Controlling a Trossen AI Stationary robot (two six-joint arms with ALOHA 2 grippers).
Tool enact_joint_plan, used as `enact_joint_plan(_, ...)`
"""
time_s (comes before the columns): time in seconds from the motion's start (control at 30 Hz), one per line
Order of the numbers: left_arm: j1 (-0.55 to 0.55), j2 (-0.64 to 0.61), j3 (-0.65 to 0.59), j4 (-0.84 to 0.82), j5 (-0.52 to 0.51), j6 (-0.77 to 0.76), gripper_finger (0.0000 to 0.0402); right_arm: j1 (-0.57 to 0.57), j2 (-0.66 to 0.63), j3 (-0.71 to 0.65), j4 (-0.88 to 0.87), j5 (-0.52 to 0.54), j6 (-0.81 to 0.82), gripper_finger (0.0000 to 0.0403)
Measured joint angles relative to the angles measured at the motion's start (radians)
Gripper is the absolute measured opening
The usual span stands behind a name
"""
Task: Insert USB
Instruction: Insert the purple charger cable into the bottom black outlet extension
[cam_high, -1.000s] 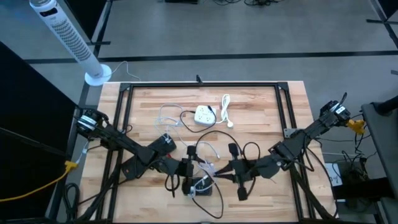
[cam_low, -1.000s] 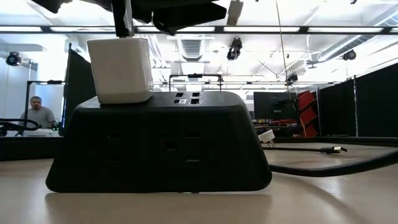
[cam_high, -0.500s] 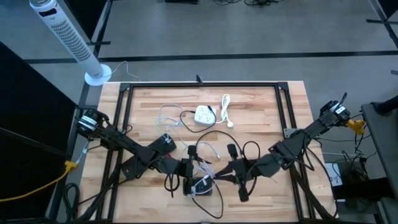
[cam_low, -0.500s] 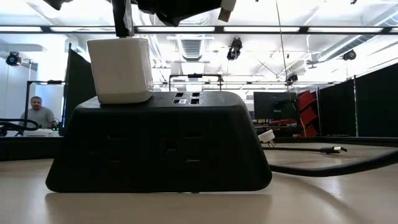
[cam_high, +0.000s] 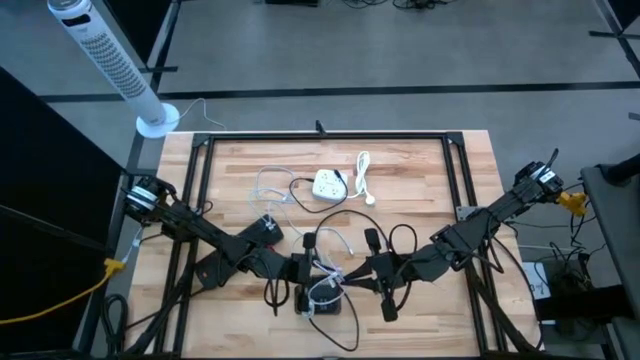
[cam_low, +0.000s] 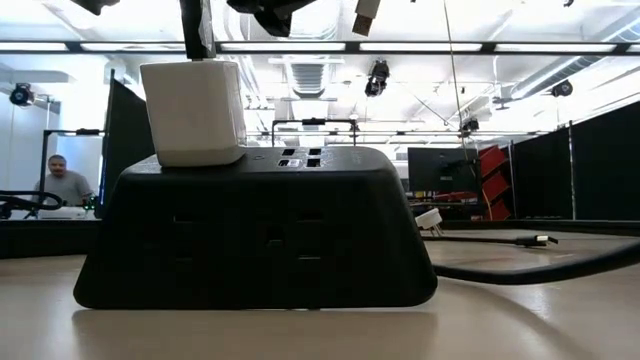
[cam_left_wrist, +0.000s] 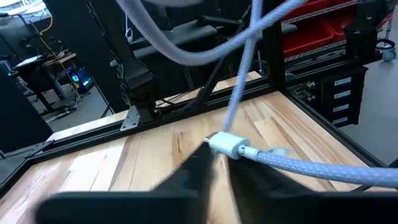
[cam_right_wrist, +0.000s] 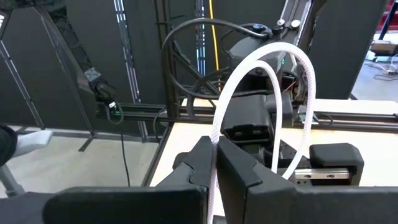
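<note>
A black power strip (cam_low: 255, 230) (cam_high: 322, 304) lies near the table's front edge. A white charger (cam_low: 193, 110) is plugged into its top, beside the USB ports (cam_low: 300, 158). My left gripper (cam_high: 303, 272) (cam_left_wrist: 216, 163) is nearly shut just short of the USB plug (cam_left_wrist: 227, 144) of a white braided cable (cam_high: 325, 285). The plug's metal tip (cam_low: 365, 14) points down above the strip. My right gripper (cam_high: 352, 283) (cam_right_wrist: 215, 163), just right of the strip, is shut on the same cable. The USB plug's pale housing (cam_left_wrist: 231, 147) is just beyond my left gripper's two fingertips. The braided cable (cam_left_wrist: 311, 169) leads away sideways from the plug. The plug is lifted clear of the strip, metal tip down. My right gripper pinches the white cable (cam_right_wrist: 214, 146) between its two fingers, which lie across it. From there the cable arches up in a loop (cam_right_wrist: 273, 59) toward the left arm, clear of the table.
A white power hub (cam_high: 328, 185) with a black cord and a coiled white cable (cam_high: 362, 175) lie at the table's far middle. A black frame (cam_high: 320, 137) rims the table. Loose black cords (cam_high: 400, 245) lie around both grippers. A person (cam_low: 65, 185) sits far behind.
In the low view the dark left gripper above the strip has drawn in and tipped upward, closing just short of the plug. The plug's metal tip hangs slanted. The right gripper has kept still.
</note>
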Motion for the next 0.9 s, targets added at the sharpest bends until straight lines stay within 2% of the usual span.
enact_joint_plan(0.23,0.000,0.000,0.000,0.014,-0.001,0.002,0.0001,-0.002,0.000,0.000,0.000,0.000,-0.001,0.0002)
enact_joint_plan(0.43,0.000,0.000,0.000,0.011,0.001,0.013,0.0017,-0.002,0.000,0.000,-0.001,0.000,-0.001,0.0002)
enact_joint_plan(0.57,0.000,0.000,0.000,-0.010,0.014,0.030,0.0051,-0.002,0.000,0.000,-0.002,0.000,-0.001,0.0002)
enact_joint_plan(0.8,0.001,0.004,0.000,-0.013,0.016,0.044,0.0139,-0.002,0.007,0.000,-0.001,-0.001,-0.004,0.0002)
enact_joint_plan(0.9,0.009,0.006,0.000,-0.014,0.016,0.034,0.0159,-0.005,0.013,0.000,-0.001,-0.003,-0.003,0.0002)
